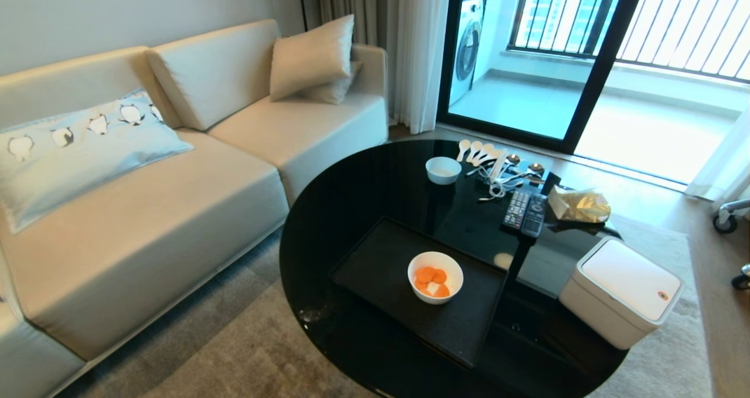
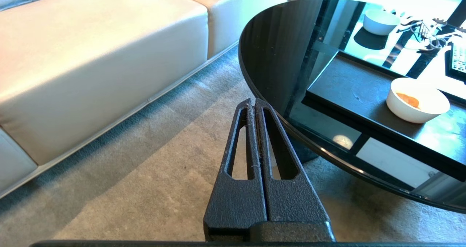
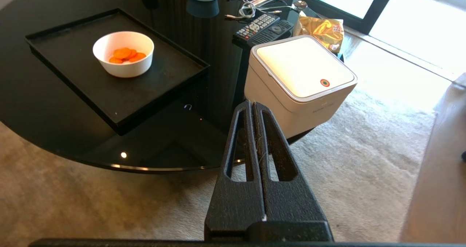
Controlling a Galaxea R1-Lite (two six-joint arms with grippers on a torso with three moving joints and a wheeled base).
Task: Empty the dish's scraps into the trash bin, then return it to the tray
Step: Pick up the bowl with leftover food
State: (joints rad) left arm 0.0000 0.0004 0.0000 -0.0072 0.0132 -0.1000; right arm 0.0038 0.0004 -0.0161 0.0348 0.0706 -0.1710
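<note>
The dish (image 1: 435, 276), a deep white round bowl, stands on the black tray (image 1: 375, 269) on the near half of the round table. Orange carrot scraps (image 1: 432, 281) lie inside it. The right wrist view shows the dish (image 3: 123, 53) with its scraps (image 3: 125, 54) on the tray (image 3: 145, 87). My right gripper (image 3: 252, 103) is shut and empty, off the table's near edge over the carpet. My left gripper (image 2: 253, 101) is also shut and empty, beside the table's rim, well short of the dish (image 2: 417, 100). Neither arm shows in the head view. The trash bin is at the table's right edge.
The white boxy trash bin sits at the glossy black table's (image 1: 351, 181) right edge. A smaller white bowl (image 1: 443, 170), spoons, cables, two remotes (image 1: 525, 212) and a gold packet (image 1: 580, 206) crowd the far side. A beige sofa (image 1: 146, 210) stands left.
</note>
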